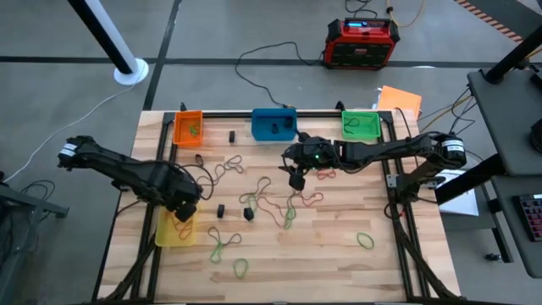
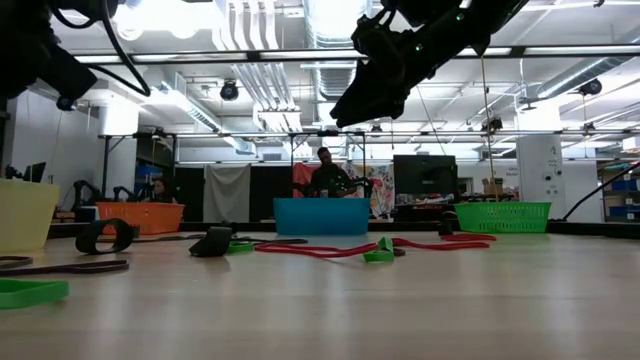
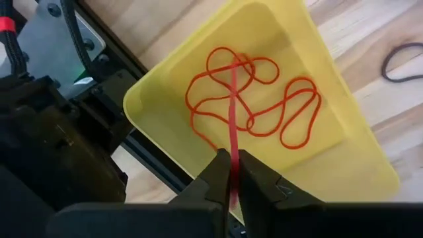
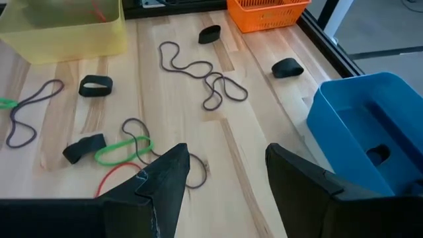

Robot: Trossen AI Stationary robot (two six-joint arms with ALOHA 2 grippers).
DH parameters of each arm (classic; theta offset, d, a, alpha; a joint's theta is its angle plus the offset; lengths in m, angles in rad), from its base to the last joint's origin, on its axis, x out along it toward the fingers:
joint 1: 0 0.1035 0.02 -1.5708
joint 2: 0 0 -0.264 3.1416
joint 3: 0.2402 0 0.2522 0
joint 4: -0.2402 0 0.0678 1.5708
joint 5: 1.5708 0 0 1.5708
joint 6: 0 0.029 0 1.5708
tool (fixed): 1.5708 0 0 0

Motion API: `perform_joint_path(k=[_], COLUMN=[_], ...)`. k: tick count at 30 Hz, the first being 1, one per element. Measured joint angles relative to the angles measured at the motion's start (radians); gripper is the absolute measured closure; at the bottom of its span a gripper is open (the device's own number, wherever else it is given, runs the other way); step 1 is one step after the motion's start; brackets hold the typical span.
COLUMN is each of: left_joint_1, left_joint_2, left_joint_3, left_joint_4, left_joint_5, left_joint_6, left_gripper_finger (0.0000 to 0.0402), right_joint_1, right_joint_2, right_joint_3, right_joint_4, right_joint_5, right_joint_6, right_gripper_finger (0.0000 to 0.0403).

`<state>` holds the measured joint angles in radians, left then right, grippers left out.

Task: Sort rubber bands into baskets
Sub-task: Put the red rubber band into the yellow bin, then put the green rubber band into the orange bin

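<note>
Your left hand (image 3: 231, 173) is parked right over the yellow basket (image 1: 175, 230) at the near-left edge of the surface (image 1: 339, 263), and its fingers are pinched together on a red band (image 3: 233, 125) that hangs straight down into the bin. That strand runs into a tangle of red loops (image 3: 264, 106) lying on the basket floor. You can see the same thing from above: the hand sits on the basket's far end with a bit of red showing inside.

Your right hand (image 4: 228, 173) is up off the wood near the middle of the surface, just in front of the blue basket (image 1: 273, 124), fingers partly open with nothing between them. Under it in the wrist view there's a green band (image 4: 119, 152), a red one (image 4: 112, 178) and some dark loops (image 4: 201, 76) strung out across the planks.

Basket line-up along the far edge: orange basket (image 1: 188, 128) on the left with something green in it, blue in the middle with a couple of dark bits inside, green basket (image 1: 362, 124) on the right.

Plenty of bands are loose on the wood: a red and green cluster (image 1: 284, 207) around the centre, a few green loops (image 1: 222, 247) near the front, one green loop (image 1: 365, 241) off to the right, and short black bands (image 1: 247, 213) scattered between.
</note>
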<state>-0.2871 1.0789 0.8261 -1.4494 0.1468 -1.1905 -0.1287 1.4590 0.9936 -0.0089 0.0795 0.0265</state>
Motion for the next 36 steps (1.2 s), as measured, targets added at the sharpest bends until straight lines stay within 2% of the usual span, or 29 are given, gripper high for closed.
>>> perform_joint_path(k=[9, 11, 14, 19, 23, 27, 29, 33, 36], left_joint_1=[0.000, 0.000, 0.000, 0.000, 0.002, 0.029, 0.050, 0.079, 0.104], left_joint_2=[0.002, 0.002, 0.001, 0.001, 0.003, 0.009, 0.007, -0.007, -0.024], left_joint_3=[0.000, 0.009, 0.034, 0.068, 0.069, 0.069, 0.069, 0.052, 0.020], left_joint_4=[0.002, 0.020, 0.131, 0.435, 0.653, 0.723, 0.727, 0.761, 0.839], left_joint_5=[-0.011, -0.034, -0.108, -0.259, -0.282, -0.328, -0.337, -0.332, -0.289], left_joint_6=[0.011, 0.024, 0.077, 0.375, 0.695, 0.908, 0.988, 1.130, 1.221], left_gripper_finger=[0.0314, 0.0297, 0.0282, 0.0277, 0.0277, 0.0277, 0.0277, 0.0277, 0.0277], right_joint_1=[0.000, 0.000, 0.000, 0.000, 0.002, 0.009, 0.016, 0.037, 0.047], right_joint_2=[0.000, 0.000, 0.000, 0.000, 0.000, 0.000, 0.000, 0.000, 0.000], right_joint_3=[0.000, -0.001, -0.001, -0.001, -0.001, 0.002, 0.023, 0.078, 0.097], right_joint_4=[-0.001, -0.002, -0.008, -0.095, -0.227, -0.384, -0.519, -0.754, -0.873], right_joint_5=[0.000, 0.000, 0.000, 0.000, -0.001, -0.001, 0.000, 0.003, 0.001], right_joint_6=[0.000, 0.000, 0.018, 0.090, 0.153, 0.260, 0.331, 0.493, 0.558], right_gripper_finger=[0.0206, 0.0206, 0.0206, 0.0206, 0.0207, 0.0210, 0.0214, 0.0225, 0.0234])
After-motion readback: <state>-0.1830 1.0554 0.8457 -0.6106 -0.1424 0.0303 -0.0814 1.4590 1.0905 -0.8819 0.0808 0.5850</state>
